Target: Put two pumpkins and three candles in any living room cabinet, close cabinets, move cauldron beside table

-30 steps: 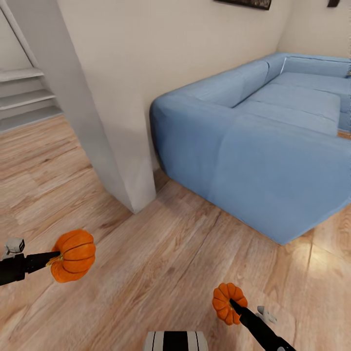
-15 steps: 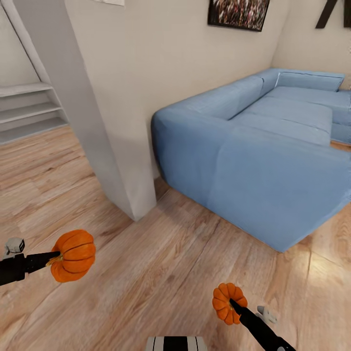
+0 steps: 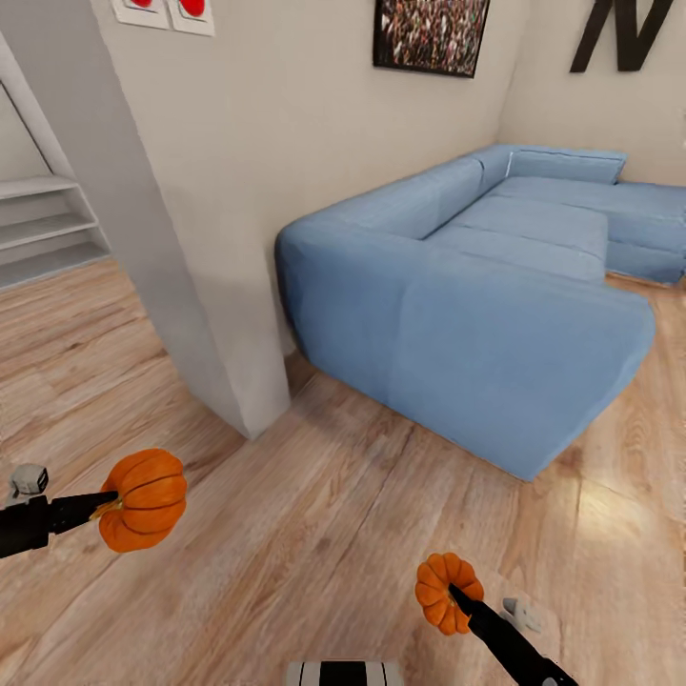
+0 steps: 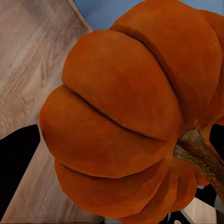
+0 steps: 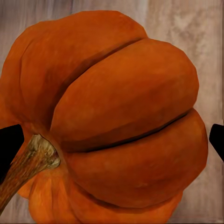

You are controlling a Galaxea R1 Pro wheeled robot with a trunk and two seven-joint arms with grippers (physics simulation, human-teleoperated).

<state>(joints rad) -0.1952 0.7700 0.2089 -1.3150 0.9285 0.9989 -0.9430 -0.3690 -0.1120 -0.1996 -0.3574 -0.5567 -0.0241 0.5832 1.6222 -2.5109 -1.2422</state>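
left end effector is clamped on one pumpkin, held out over the wood floor at the robot's left. the left wrist view confirms it: the ribbed orange body and brown stem sit between the dark fingers. right end effector is likewise gripping the second pumpkin, carried low at the robot's right; the right wrist view shows that fruit close up with a finger tip at each side.

change noted: against the head picture of a second ago the whole scene has shifted. the blue sofa sits further off and more fully in frame, and a framed picture, a large dark wall letter and two small wall prints have come more fully into sight. both pumpkins occupy the same places in the frame as before. judgement: camera and body have moved, not the load; both grasps held steady.

the white wall corner stands just beside the sofa's near end. grey shelves lie beyond it.

task standing: both pumpkins in hand, none stowed. judged step: in transit, looking for the cabinet. candles, cabinet closing and cauldron remain outstanding.
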